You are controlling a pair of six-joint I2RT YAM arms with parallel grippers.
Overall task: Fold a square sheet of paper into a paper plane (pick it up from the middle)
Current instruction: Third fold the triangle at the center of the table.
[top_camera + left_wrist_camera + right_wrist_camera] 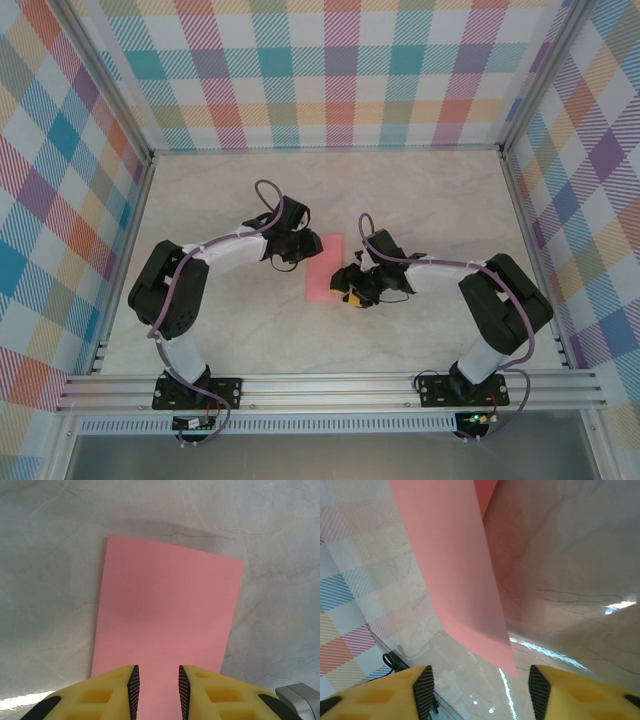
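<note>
The square sheet of paper (325, 268) lies mid-table as a salmon-pink upright strip. My left gripper (305, 245) is at its upper left edge. In the left wrist view the paper (167, 610) lies flat and runs under my left gripper (158, 687), whose jaws stand a narrow gap apart with only pink showing between them. My right gripper (350, 285) is at the strip's lower right. In the right wrist view a flap of the paper (452, 565) slants up off the table. Its corner points down between the widely parted jaws of my right gripper (480, 690), touching neither pad.
The pale marble-look table (430, 200) is bounded by plaid walls (330, 70) at the back and sides. An aluminium rail (330, 390) runs along the near edge, with both arm bases on it. Bare tabletop lies all round the paper.
</note>
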